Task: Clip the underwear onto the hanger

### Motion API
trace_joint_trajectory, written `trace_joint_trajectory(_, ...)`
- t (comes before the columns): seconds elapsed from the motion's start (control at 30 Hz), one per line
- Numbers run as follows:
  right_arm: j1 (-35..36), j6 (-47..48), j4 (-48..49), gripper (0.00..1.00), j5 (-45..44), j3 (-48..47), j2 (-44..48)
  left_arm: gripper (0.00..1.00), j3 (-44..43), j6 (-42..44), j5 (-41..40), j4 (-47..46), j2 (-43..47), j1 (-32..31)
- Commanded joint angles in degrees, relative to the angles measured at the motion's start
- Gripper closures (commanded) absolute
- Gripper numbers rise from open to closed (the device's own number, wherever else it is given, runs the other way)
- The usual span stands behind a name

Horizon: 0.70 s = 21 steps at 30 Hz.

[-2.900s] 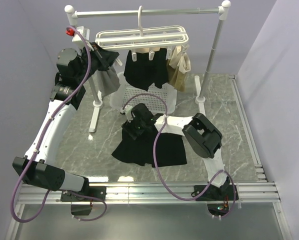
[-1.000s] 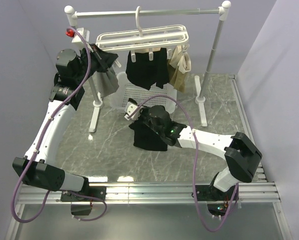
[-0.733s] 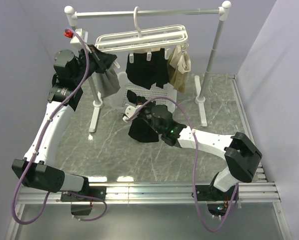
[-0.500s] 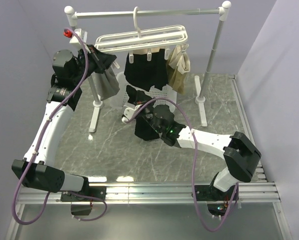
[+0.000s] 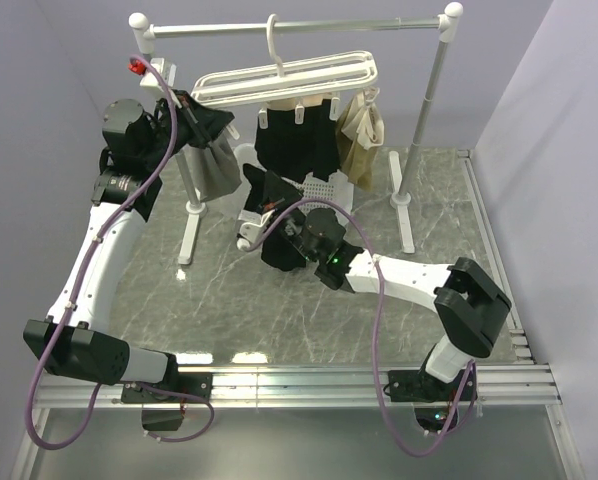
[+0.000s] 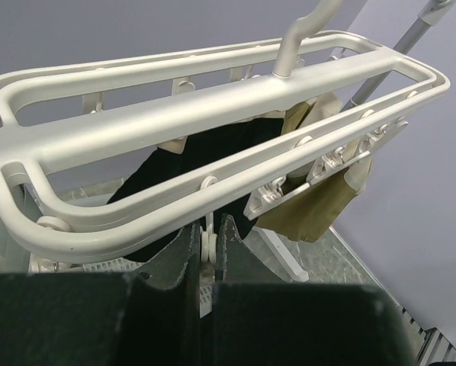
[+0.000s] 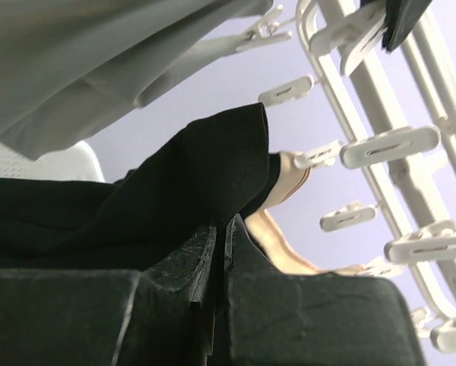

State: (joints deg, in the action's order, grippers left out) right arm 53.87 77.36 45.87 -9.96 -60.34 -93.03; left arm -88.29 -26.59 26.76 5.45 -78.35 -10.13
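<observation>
The underwear (image 5: 281, 258), black soft fabric, hangs bunched from my right gripper (image 5: 277, 205), which is shut on its edge above the table, below the left part of the hanger. In the right wrist view the underwear (image 7: 175, 198) rises out of the shut right gripper (image 7: 222, 225) toward the white clip pegs (image 7: 388, 145). The hanger (image 5: 284, 78), a white bar frame, hangs by its hook from the rail. My left gripper (image 5: 201, 118) is at its left end. In the left wrist view the left gripper (image 6: 207, 229) is shut on a white clip peg (image 6: 208, 248) under the hanger frame (image 6: 213, 103).
Another black garment (image 5: 297, 135) and a tan garment (image 5: 359, 135) hang clipped to the frame, and a grey garment (image 5: 217, 165) hangs at its left. A white perforated basket (image 5: 324, 188) sits underneath. The grey rail stand (image 5: 424, 110) has feet on the marble table (image 5: 449, 210).
My right gripper has lifted the underwear off the table and carried it up and back toward the hanger's left side. The left gripper stays on the clip peg, barely shifted.
</observation>
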Motion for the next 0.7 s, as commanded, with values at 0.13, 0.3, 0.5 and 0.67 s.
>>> trace_joint_trajectory(0.13,-0.43,2.44,3.0,1.0,1.69,-6.72,-1.8,1.0,0.75,2.86,6.9,5.45,1.26,0.29)
trace_joint_trajectory(0.3,-0.34,2.27,1.33,1.0,1.69,-10.5,-3.29,1.0,1.1,2.95,7.25,5.45,1.53,0.55)
trace_joint_trajectory(0.5,-0.43,2.35,-0.6,1.0,1.69,-12.0,-4.17,1.0,1.72,2.59,7.95,4.83,2.15,0.55)
trace_joint_trajectory(0.67,-0.87,0.77,-2.88,1.0,1.34,-13.58,-4.52,1.0,1.89,2.68,8.3,4.83,2.32,0.55)
